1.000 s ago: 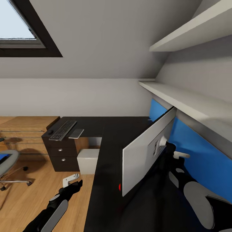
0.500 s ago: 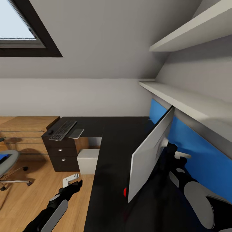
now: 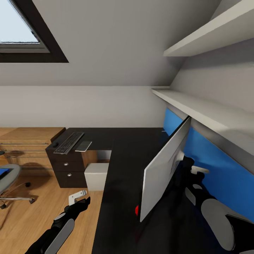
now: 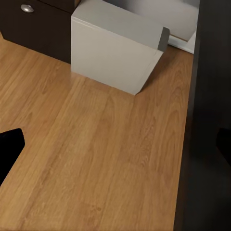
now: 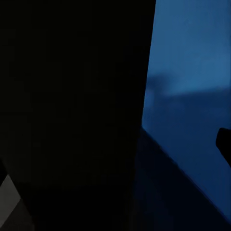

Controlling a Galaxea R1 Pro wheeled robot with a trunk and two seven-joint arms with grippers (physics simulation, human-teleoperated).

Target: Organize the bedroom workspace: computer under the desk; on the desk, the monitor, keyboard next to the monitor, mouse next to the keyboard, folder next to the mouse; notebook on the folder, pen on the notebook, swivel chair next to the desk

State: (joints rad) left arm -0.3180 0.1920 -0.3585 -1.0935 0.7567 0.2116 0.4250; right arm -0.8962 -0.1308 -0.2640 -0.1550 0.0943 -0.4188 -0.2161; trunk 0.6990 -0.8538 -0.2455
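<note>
- The monitor [image 3: 164, 173] stands on the black counter [image 3: 121, 165] near its right side, pale grey back toward the camera, a red dot [image 3: 137, 210] at its lower near corner; no brand or writing can be read on it.
- Just behind it runs the blue wall panel [image 3: 218, 165], under a pale shelf [image 3: 197, 106].
- The keyboard [image 3: 69, 142] lies on the counter's far left wing, a small dark mouse [image 3: 55, 144] just beside its near end and a thin grey notebook [image 3: 83, 145] on its other side.
- The computer [image 3: 95, 175] sits on the oak floor [image 3: 38, 211] under the counter, beside the drawers [image 3: 68, 169].
- The swivel chair [image 3: 8, 183] shows at the left edge, something blue on its seat, likely the folder [image 3: 4, 171].
- The right hand [image 3: 190, 169] reaches behind the monitor; I cannot tell whether it grips.
- The left hand [image 3: 79, 197] hangs low over the floor, fingers spread.
</note>
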